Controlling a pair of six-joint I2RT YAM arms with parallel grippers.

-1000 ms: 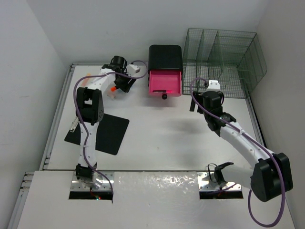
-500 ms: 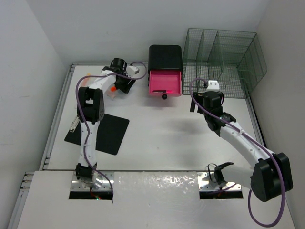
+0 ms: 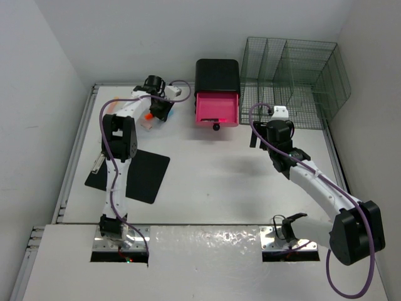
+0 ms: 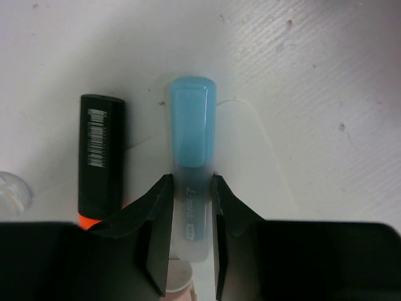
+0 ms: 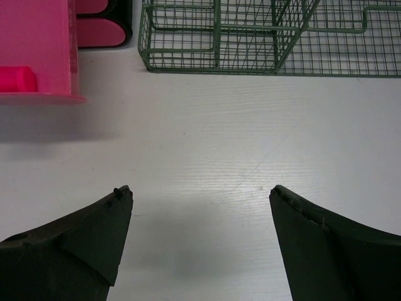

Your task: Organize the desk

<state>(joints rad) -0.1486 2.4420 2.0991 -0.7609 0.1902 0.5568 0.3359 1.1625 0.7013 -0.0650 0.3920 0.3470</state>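
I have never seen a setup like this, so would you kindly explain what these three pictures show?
A robot's left arm and right arm are bolted to a white desk. One picture looks down from above; the others come from a camera on each wrist. On the desk lie a black clipboard, a drawer unit with its pink drawer open, and a wire rack. The left gripper is shut on a blue highlighter lying beside a black-and-orange marker. The right gripper is open, holding nothing.
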